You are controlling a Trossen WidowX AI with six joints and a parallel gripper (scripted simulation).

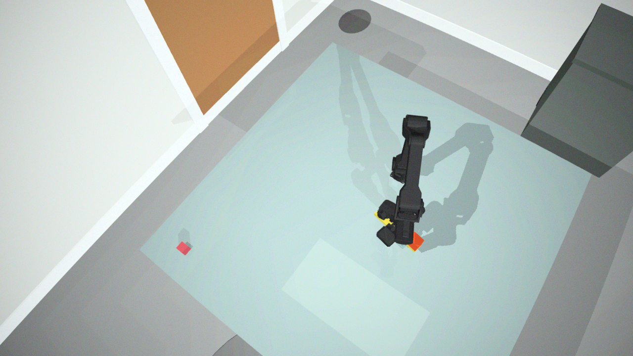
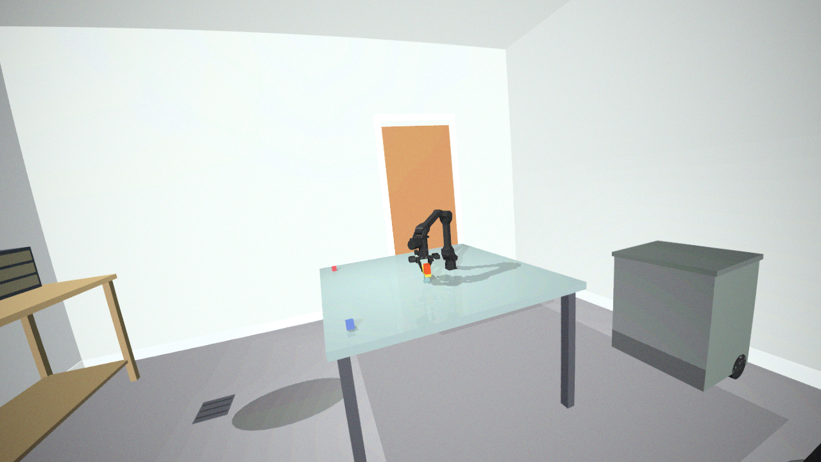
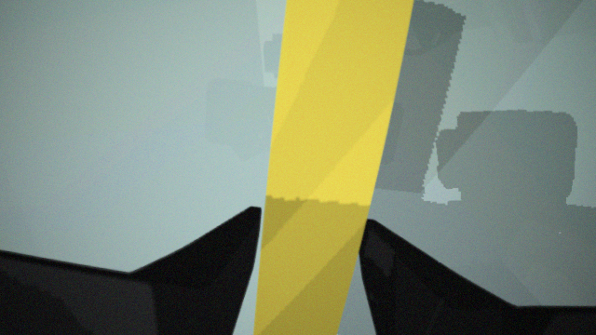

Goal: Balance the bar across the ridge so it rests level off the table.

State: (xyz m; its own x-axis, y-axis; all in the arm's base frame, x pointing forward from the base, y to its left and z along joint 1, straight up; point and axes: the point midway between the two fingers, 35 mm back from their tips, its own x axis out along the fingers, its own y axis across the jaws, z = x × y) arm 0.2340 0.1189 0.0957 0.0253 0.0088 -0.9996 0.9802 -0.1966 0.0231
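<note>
The yellow bar runs between the fingertips of my gripper. My gripper is slightly open: a thin gap shows at the left finger, while the right fingertip is at the bar's edge. An orange-red block sits on the bar's near end. A pale blue piece, apparently the ridge, shows under the bar; the arm hides most of it in the top view. I cannot tell whether the bar is exactly level.
The pale table also bears a small red block near its far left corner and a blue block near its front left corner. A grey cabinet stands off the table's right side.
</note>
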